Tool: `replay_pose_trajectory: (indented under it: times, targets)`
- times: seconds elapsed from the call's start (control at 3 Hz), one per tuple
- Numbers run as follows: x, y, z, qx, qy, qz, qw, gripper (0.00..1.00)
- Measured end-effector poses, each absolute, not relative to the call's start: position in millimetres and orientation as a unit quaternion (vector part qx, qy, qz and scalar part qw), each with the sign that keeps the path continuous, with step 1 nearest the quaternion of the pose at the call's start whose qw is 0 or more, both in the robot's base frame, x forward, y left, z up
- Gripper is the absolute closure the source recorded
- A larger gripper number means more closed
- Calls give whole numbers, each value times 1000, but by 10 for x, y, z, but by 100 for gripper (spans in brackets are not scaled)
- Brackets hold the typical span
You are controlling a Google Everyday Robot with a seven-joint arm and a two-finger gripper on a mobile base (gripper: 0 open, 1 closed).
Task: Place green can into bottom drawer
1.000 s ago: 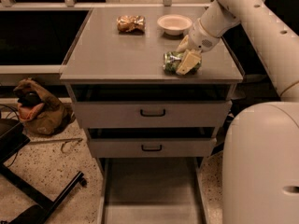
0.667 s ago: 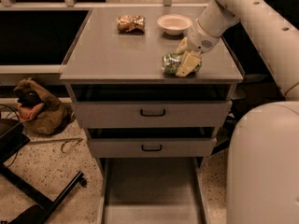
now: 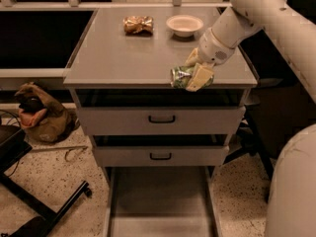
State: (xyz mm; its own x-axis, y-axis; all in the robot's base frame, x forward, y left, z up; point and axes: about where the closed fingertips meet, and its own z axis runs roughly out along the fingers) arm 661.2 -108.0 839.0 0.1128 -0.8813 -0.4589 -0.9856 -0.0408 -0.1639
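Observation:
The green can lies on its side at the front edge of the grey cabinet top, right of centre. My gripper is around the can's right end, its cream fingers closed on the can. The white arm comes down from the upper right. The bottom drawer is pulled out below, a long flat grey tray, with nothing in it that I can see.
A gold-brown foil packet and a white bowl sit at the back of the top. Two shallower drawers with black handles are closed. A brown bag and a black stand leg are on the floor at left.
My gripper and the can have shifted toward the front edge of the cabinet top; the can now sits at the very edge.

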Motion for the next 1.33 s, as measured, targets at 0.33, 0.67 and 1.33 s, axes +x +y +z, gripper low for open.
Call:
replay_pose_trajectory:
  times: [0.33,0.67,1.33]
  targets:
    - [6398,-1108,8630,-695,657,113,267,100]
    - [6115,-1190,8721,-665,675,80,309,100]
    - [5634,-929,7974,-648,679,118,326,100]
